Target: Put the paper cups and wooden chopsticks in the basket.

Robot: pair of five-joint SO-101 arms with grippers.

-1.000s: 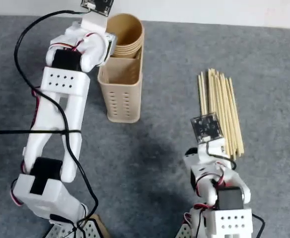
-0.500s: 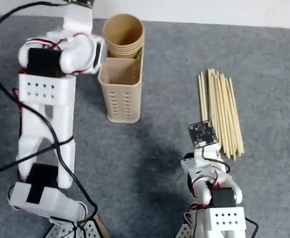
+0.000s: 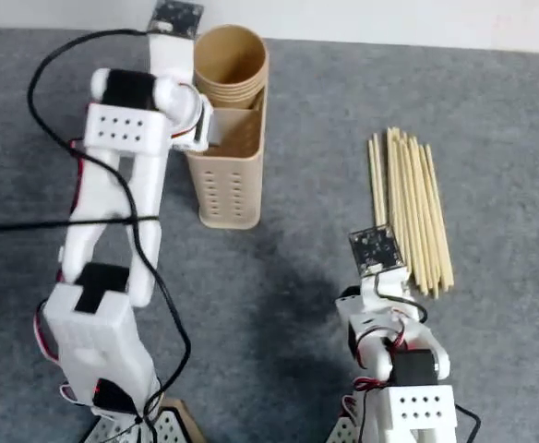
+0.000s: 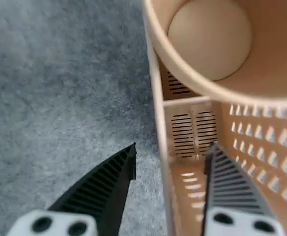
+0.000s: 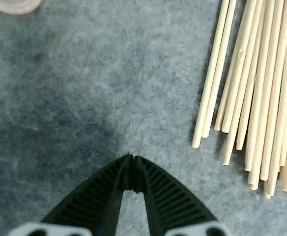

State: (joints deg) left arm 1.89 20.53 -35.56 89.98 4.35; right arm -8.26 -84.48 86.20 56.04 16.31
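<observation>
A stack of brown paper cups [image 3: 233, 63] stands in the far compartment of the beige slotted basket [image 3: 223, 185]. In the left wrist view the cups [image 4: 217, 39] sit just beyond my left gripper [image 4: 170, 157], which is open and straddles the basket wall [image 4: 160, 132]: one finger hangs outside, the other inside the near compartment. A bundle of several wooden chopsticks [image 3: 413, 208] lies on the grey mat to the right. My right gripper [image 5: 132, 173] is shut and empty, low over the mat a little short of the chopsticks' [image 5: 254, 93] near ends.
Grey carpet [image 3: 297, 277] covers the table. The left arm [image 3: 122, 185] stands tall beside the basket, with black cables looping around it. The right arm's base [image 3: 408, 388] is at the front edge. Open mat lies between basket and chopsticks.
The left arm has swung its upper part over the last second and now stands closer to the basket, its gripper at the basket wall. The right arm shifted slightly, then stayed still.
</observation>
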